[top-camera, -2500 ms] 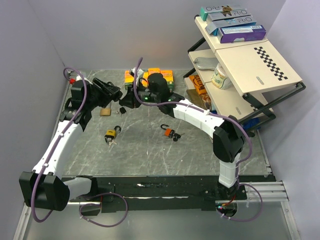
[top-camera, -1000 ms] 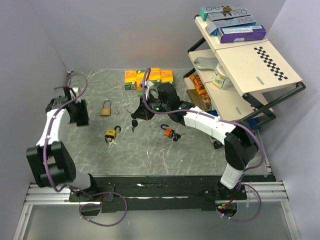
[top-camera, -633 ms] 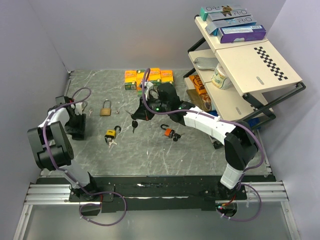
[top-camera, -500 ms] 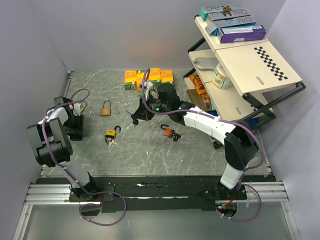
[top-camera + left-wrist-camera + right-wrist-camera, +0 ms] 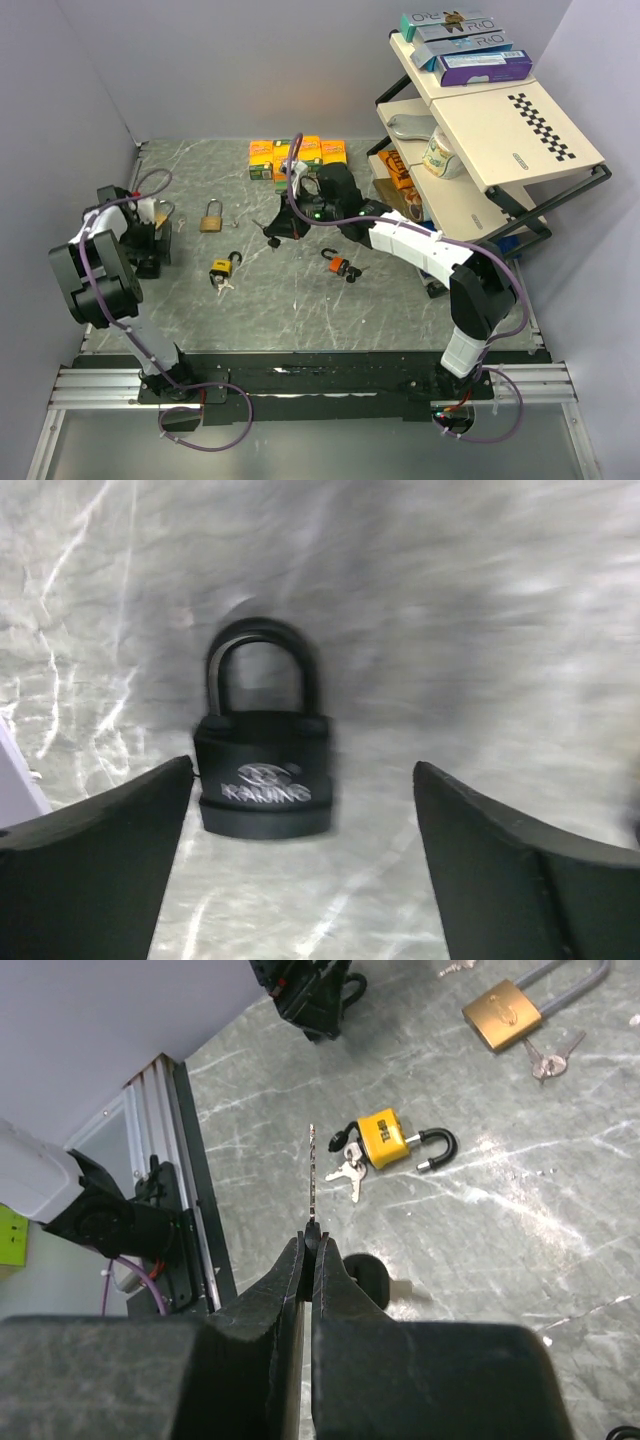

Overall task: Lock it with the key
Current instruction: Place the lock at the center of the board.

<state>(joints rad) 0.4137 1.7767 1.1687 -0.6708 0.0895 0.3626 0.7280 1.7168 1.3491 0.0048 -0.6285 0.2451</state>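
Because the key (image 5: 311, 1175) is a thin, stiff sliver of metal, light and probably slick, it wants pinching flat across its broad head. That is roughly how the right gripper (image 5: 310, 1245) has it: both fingers are pressed together on the hidden head end, and the blade stands straight out ahead of the tips, edge-on to the wrist camera. The black padlock (image 5: 262, 775) looks dense, hard and smooth-sided, so I judge the two flanks of its body the place to clamp, leaving shackle and underside free for the key. It lies flat on the table (image 5: 480, 630) between the spread fingers (image 5: 90, 850) of the left gripper (image 5: 302, 780). It sits nearer the finger on the left of that wrist view, touching neither, with its shackle pointing away from the wrist. The view is blurred, so whether the shackle is seated I cannot tell. The key's tip is well apart from the padlock.
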